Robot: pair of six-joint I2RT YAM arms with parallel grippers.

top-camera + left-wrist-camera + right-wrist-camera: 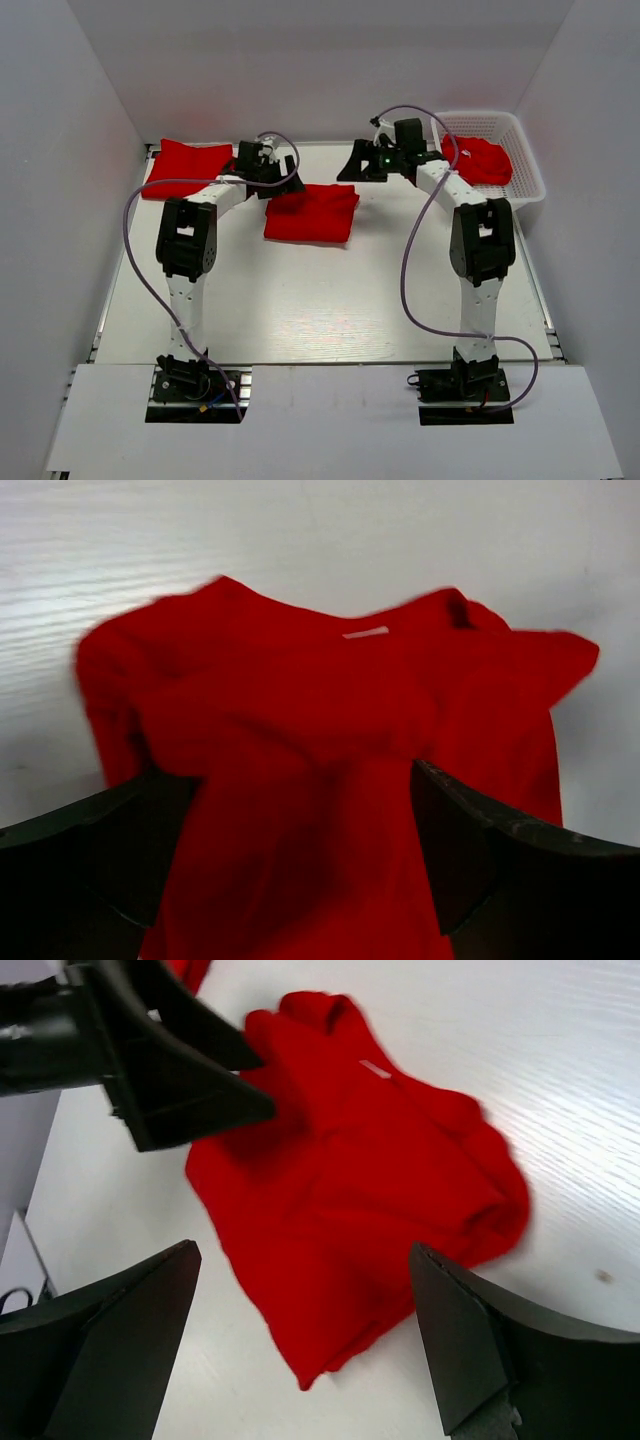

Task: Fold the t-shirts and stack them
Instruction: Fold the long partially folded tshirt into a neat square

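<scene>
A folded red t-shirt [312, 213] lies mid-table; it also shows in the left wrist view [330, 730] and the right wrist view [350, 1190]. My left gripper [284, 172] hovers over its far left edge with the jaws wide open and cloth below them [300, 860]. My right gripper [357, 166] is open and empty above the table, just past the shirt's far right corner [303, 1250]. A second folded t-shirt [187, 167] lies at the far left. More red t-shirts [480, 158] sit in the basket.
The white mesh basket [527, 170] stands at the far right corner. White walls close in the table at the back and sides. The left gripper's fingers [170, 1070] reach into the right wrist view, close to my right gripper.
</scene>
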